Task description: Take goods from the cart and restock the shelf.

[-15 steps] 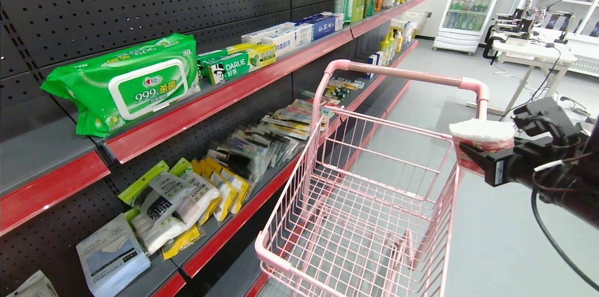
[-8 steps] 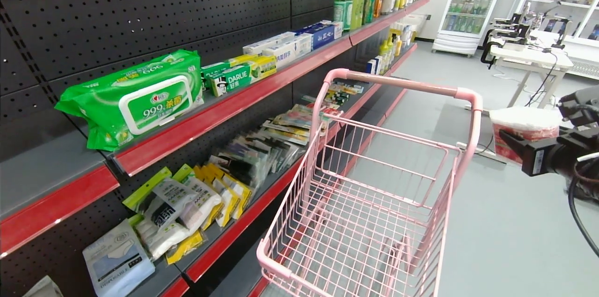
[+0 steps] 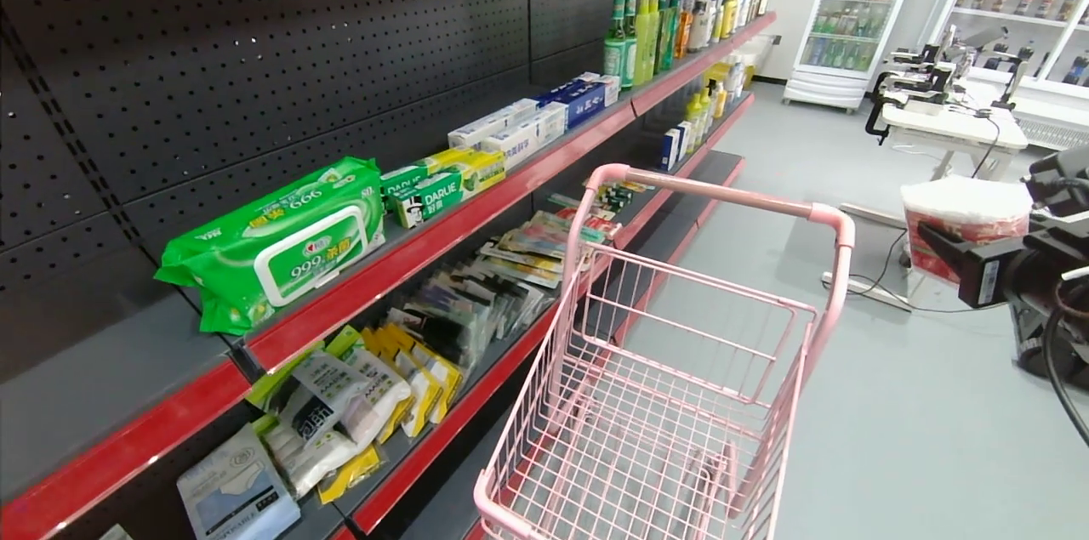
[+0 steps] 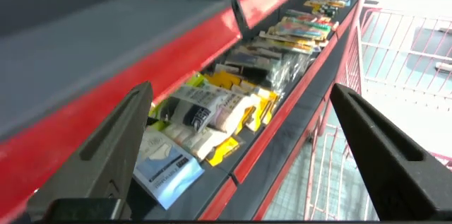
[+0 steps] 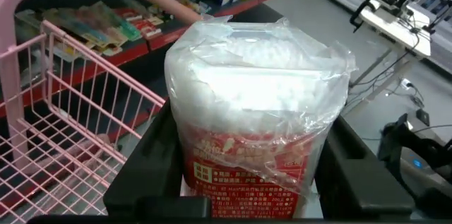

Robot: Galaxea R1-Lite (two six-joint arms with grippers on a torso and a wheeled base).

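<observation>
1. The right gripper point(image 5: 247, 185) is closed on a plastic-wrapped pack point(image 5: 256, 97), white above with a red label below; 1 finger is pressed against each side.
2. The pack is held upright outside the pink cart point(image 3: 710, 193), just beyond the right end of its handle.
3. The left gripper point(image 4: 241, 91) is spread wide and holds nothing; it faces the lower tier of the shelf point(image 3: 476, 217).
4. A green wipes pack point(image 3: 281, 242) lies on the upper tier.
</observation>
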